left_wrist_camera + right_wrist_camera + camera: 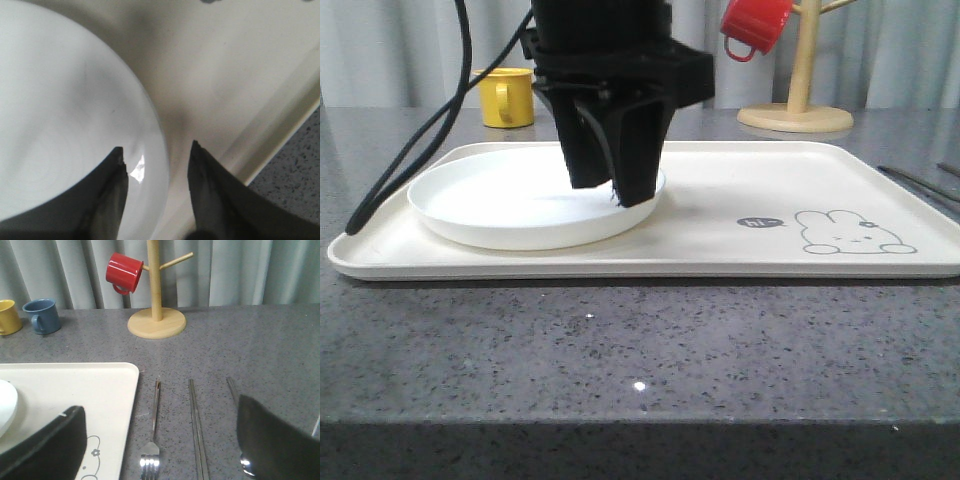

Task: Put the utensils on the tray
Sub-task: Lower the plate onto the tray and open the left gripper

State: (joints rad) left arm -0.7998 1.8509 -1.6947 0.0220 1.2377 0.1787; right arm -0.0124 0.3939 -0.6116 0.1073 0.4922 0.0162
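grey speckled counter runs before you. your left gripper [620, 185] hangs parted over the white plate [510, 215], which sits on the cream tray [720, 250]. your right gripper [160, 440] is spread, gripping nothing; beyond its fingers fork [152, 440], chopsticks [196, 425] and spoon [235, 395] lie on the counter beside the tray.

Left pincer [617, 190] points down, jaws apart; right pincer [160, 440] spread wide.
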